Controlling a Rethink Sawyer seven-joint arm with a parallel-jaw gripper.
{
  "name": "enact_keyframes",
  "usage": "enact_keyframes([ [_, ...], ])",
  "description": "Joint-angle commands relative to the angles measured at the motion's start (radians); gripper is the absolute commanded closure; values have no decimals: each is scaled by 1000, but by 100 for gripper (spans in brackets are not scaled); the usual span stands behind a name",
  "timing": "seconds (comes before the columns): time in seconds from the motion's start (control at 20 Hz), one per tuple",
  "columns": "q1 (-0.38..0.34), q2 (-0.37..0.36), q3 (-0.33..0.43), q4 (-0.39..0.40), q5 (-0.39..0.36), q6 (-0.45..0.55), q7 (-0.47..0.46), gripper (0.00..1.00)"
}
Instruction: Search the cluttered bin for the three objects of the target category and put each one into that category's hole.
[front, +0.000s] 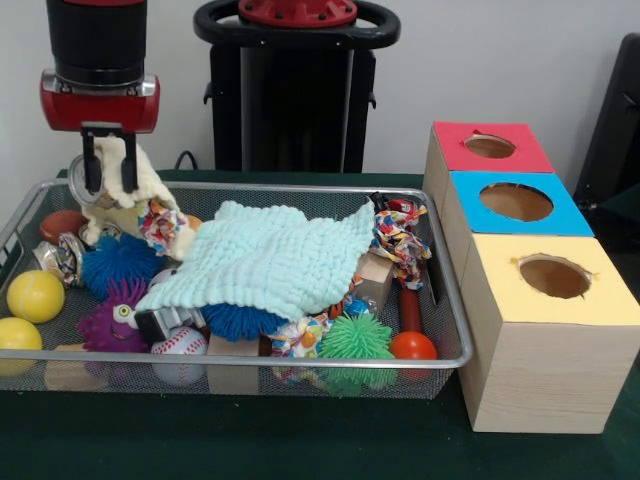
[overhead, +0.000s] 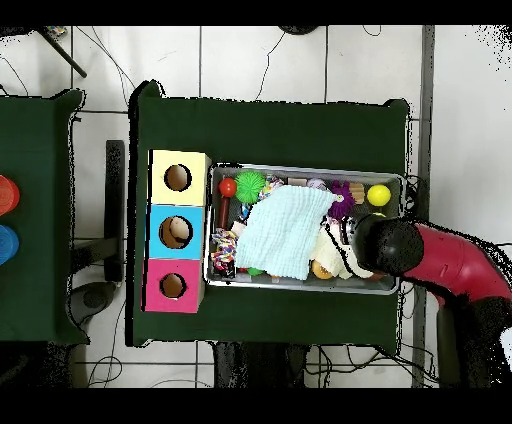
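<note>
My gripper (front: 110, 172) hangs over the far left corner of the wire bin (front: 300, 362), shut on a cream fuzzy cloth (front: 140, 195) whose top sticks up between the fingers. The cloth's lower end still trails into the clutter. A mint green knitted cloth (front: 265, 255) covers the bin's middle and hides what lies under it. In the overhead view the arm's head (overhead: 385, 245) covers the gripper, and the cream cloth (overhead: 330, 252) shows beside the mint cloth (overhead: 285, 232). A red box (front: 455, 140), a blue box (front: 470, 195) and a yellow box (front: 500, 300), each with a round hole, stand beside the bin.
Around the cloths lie two yellow balls (front: 35, 296), a blue spiky ball (front: 118, 262), a purple fuzzy toy (front: 112, 320), a baseball (front: 180, 355), a green spiky ball (front: 355, 338), a red ball (front: 413, 345), crumpled colourful wrappers (front: 400, 240) and wood blocks (front: 375, 280).
</note>
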Motion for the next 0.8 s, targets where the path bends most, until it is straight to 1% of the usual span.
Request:
enact_keyframes([
  [0.05,16,6,-6,86,50,-81,218,100],
  [0.45,31,7,-25,89,73,-92,214,100],
  [0.8,18,8,1,108,113,-78,180,100],
])
